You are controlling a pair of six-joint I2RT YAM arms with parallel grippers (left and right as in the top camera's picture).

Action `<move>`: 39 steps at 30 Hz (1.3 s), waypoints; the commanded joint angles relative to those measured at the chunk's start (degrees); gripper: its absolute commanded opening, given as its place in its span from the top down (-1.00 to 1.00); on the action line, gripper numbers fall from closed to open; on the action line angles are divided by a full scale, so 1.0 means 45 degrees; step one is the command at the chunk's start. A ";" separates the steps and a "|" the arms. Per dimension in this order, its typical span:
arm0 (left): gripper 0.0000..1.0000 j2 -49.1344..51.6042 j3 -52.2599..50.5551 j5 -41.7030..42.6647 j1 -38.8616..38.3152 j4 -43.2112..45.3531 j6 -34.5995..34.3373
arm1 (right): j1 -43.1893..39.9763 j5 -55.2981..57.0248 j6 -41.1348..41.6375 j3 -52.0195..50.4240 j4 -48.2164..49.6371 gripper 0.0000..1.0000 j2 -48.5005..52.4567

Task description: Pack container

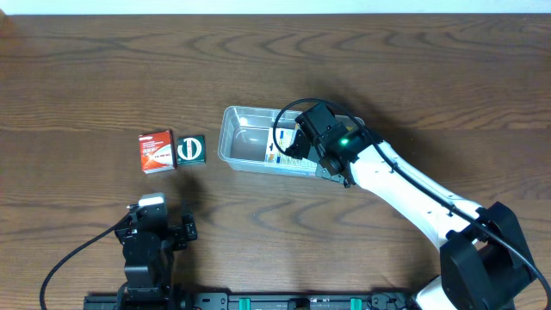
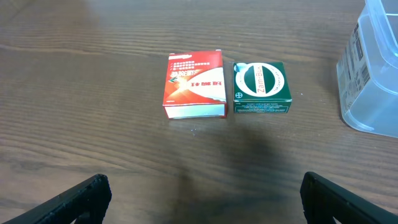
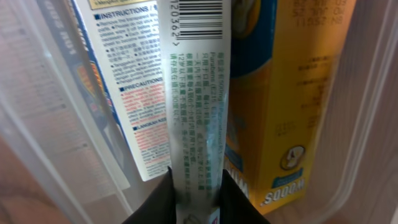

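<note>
The clear plastic container (image 1: pixel 245 138) lies at the table's middle; its corner shows at the right of the left wrist view (image 2: pixel 373 74). My right gripper (image 3: pixel 196 196) is over the container's right end, shut on a narrow white box with a barcode (image 3: pixel 196 93), held inside the container (image 3: pixel 43 124). Beside it stand a yellow box (image 3: pixel 298 93) and a white box with printed instructions (image 3: pixel 130 81). A red box (image 1: pixel 157 151) and a green box (image 1: pixel 191 150) lie side by side left of the container, seen also in the left wrist view (image 2: pixel 194 84) (image 2: pixel 261 87). My left gripper (image 2: pixel 202 193) is open and empty, short of them.
Bare wooden table (image 1: pixel 387 69) surrounds the container. The right arm (image 1: pixel 405 189) stretches from the front right to the container. The left arm's base (image 1: pixel 146 250) sits at the front left.
</note>
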 commanded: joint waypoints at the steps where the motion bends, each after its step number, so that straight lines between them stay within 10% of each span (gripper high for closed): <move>1: -0.96 -0.0044 -0.0189 -0.0015 0.0053 0.0024 -0.0112 | -0.0194 0.0461 -0.0209 0.0078 0.0175 0.46 -0.0083; 12: -0.96 -0.0044 -0.0189 -0.0015 0.0053 0.0024 -0.0117 | -0.0301 0.0078 0.1360 0.0121 0.1836 -0.40 -0.1613; 17: -0.96 -0.0044 -0.0189 -0.0015 0.0053 0.0024 -0.0117 | -0.0758 -0.1734 0.5625 0.0121 0.2924 0.01 -0.2875; 21: -0.96 -0.0044 -0.0189 -0.0015 0.0053 0.0024 -0.0117 | -0.1360 -0.3653 0.9219 0.0117 0.2560 -0.08 -0.2977; 27: -0.96 -0.0044 -0.0189 -0.0015 0.0053 0.0024 -0.0117 | -0.1311 -0.6921 1.0399 0.0107 0.2254 0.18 -0.2715; 39: -0.96 -0.0044 -0.0189 -0.0015 0.0053 0.0024 -0.0117 | -0.4376 -0.4454 1.6140 0.0112 0.1355 -0.90 -0.3031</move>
